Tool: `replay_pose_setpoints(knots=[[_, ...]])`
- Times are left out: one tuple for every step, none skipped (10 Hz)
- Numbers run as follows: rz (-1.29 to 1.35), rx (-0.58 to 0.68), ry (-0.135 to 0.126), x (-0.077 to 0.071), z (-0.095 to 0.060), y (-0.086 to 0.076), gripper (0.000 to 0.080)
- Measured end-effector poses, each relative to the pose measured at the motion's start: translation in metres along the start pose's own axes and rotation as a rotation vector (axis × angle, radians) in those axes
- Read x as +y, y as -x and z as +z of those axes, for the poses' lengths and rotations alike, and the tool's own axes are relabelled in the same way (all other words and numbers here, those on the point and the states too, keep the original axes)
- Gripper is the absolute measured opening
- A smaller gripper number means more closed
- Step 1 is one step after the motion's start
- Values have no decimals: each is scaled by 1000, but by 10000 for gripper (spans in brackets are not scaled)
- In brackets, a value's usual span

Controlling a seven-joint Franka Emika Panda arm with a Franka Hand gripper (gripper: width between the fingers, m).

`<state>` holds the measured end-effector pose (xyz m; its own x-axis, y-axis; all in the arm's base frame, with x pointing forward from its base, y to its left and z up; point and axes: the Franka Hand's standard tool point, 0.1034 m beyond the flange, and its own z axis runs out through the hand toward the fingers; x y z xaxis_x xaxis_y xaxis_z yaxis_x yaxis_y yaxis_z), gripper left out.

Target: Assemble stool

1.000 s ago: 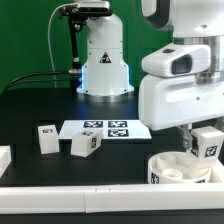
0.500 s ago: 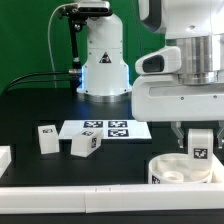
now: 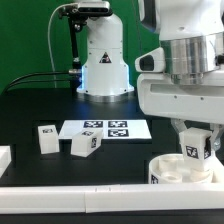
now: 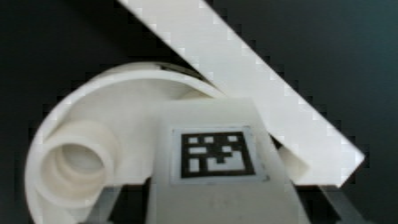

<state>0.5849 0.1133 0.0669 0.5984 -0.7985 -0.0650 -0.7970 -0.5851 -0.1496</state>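
Note:
My gripper (image 3: pixel 194 132) hangs at the exterior view's right, shut on a chunky white stool leg (image 3: pixel 194 148) with a black-and-white tag. The leg is upright, just above the round rimmed seat disc (image 3: pixel 168 171), and I cannot tell whether they touch. In the wrist view the held leg (image 4: pixel 217 160) fills the space between the dark fingers (image 4: pixel 118 206) of the gripper (image 4: pixel 217 208). The seat disc (image 4: pixel 103 125) with a round socket lies beneath it. Two loose legs (image 3: pixel 47 138) (image 3: pixel 84 144) lie on the black table at the exterior view's left.
The marker board (image 3: pixel 105 129) lies flat mid-table, behind the loose legs. A long white border rail (image 3: pixel 80 205) runs along the front edge, and a rail (image 4: pixel 222 55) passes close beside the seat. The arm's white base (image 3: pixel 105 60) stands at the back.
The wrist has turned and the held leg has shifted slightly toward the exterior view's left over the seat disc. The loose legs have not moved.

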Motion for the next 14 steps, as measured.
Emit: replay_pose_setpoints(knots=[[164, -15, -10, -1, 0, 1, 333], [314, -27, -18, -2, 1, 5, 333], [431, -32, -37, -3, 1, 4, 333], [490, -43, -49, -3, 1, 3, 333], [602, -60, -58, -5, 1, 4, 333], [631, -67, -63, -5, 1, 4, 333], [632, -70, -63, -5, 1, 4, 333], [624, -70, -63, -5, 1, 4, 333], [556, -80, -46, -2, 2, 6, 557], [481, -108, -15, 2, 2, 9, 557], [403, -116, -20, -1, -7, 4, 632], [263, -128, -8, 0, -15, 8, 632], [132, -143, 1, 2, -22, 12, 644], [56, -143, -6, 1, -25, 12, 648]])
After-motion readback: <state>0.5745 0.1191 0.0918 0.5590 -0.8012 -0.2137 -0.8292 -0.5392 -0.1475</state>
